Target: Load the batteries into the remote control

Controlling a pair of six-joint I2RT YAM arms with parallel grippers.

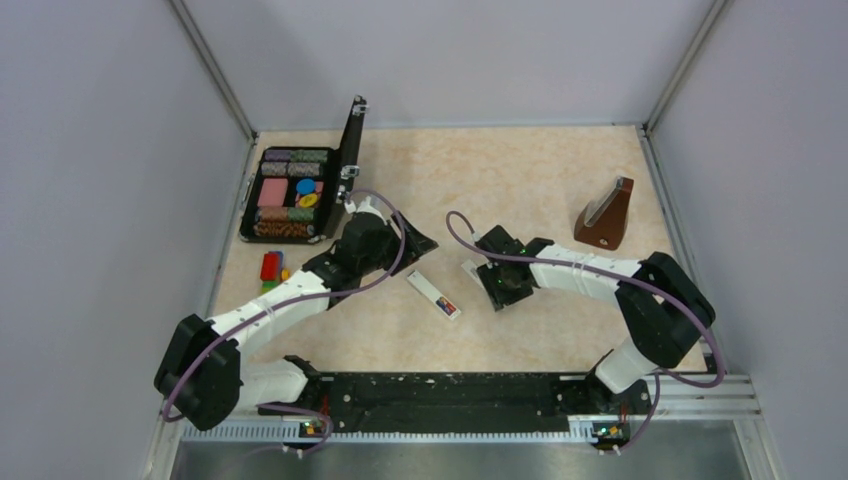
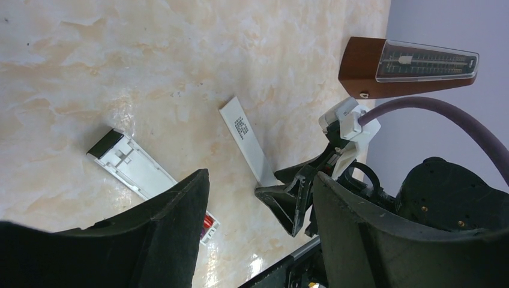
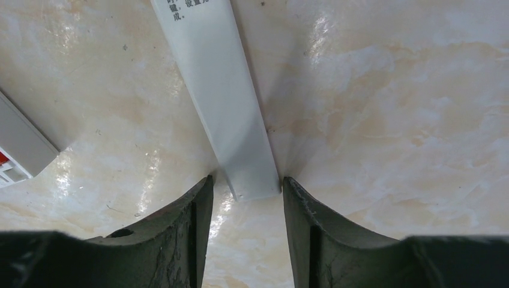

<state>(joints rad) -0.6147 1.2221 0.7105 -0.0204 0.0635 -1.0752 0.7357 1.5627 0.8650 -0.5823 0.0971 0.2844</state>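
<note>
The white remote control lies face down at mid-table with its compartment uncovered; the left wrist view shows it as remote control. The batteries, one red and one purple, sit in its near end. A loose white cover strip lies just right of it. My right gripper is low over the table, its fingers straddling the end of the cover strip; the right finger touches it, the left shows a small gap. My left gripper hovers open and empty to the left, beyond the remote.
A brown wooden metronome stands at the back right. An open black case of poker chips sits at the back left, with stacked toy blocks in front of it. Grey walls enclose the table.
</note>
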